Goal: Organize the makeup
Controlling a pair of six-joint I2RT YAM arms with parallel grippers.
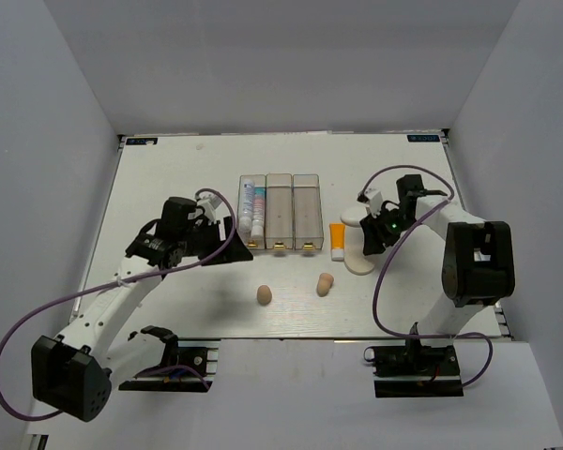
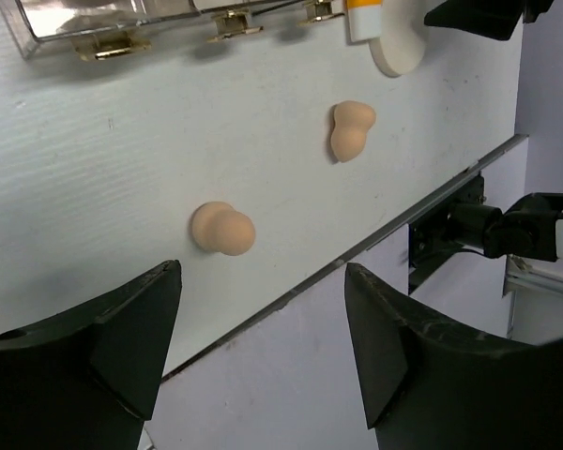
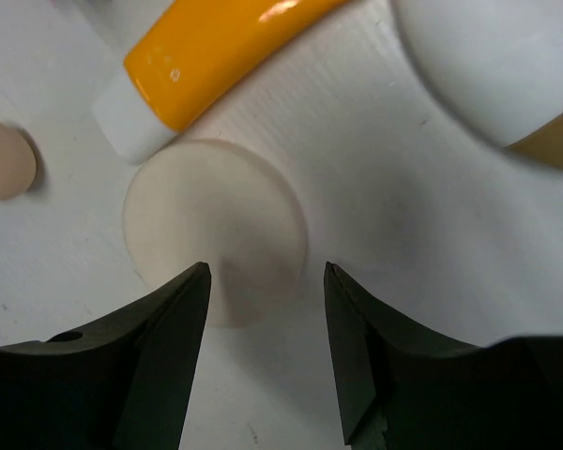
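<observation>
On white table [image 1: 169,173], walled by grey panels [image 1: 38,141]: beige sponges [image 1: 264,294], clear bins [image 1: 280,211].

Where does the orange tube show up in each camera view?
Top view: orange tube right of the three bins, centre-right.
Left wrist: tube at the top edge, mostly its white cap.
Right wrist: tube slanting across the upper left.
Shared landmark: the round puff beside the tube's cap, seen in all three.

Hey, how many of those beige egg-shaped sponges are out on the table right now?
2. One sponge lies loose in front of the bins; the other sponge lies to its right, nearer the orange tube. None seems hidden.
</observation>
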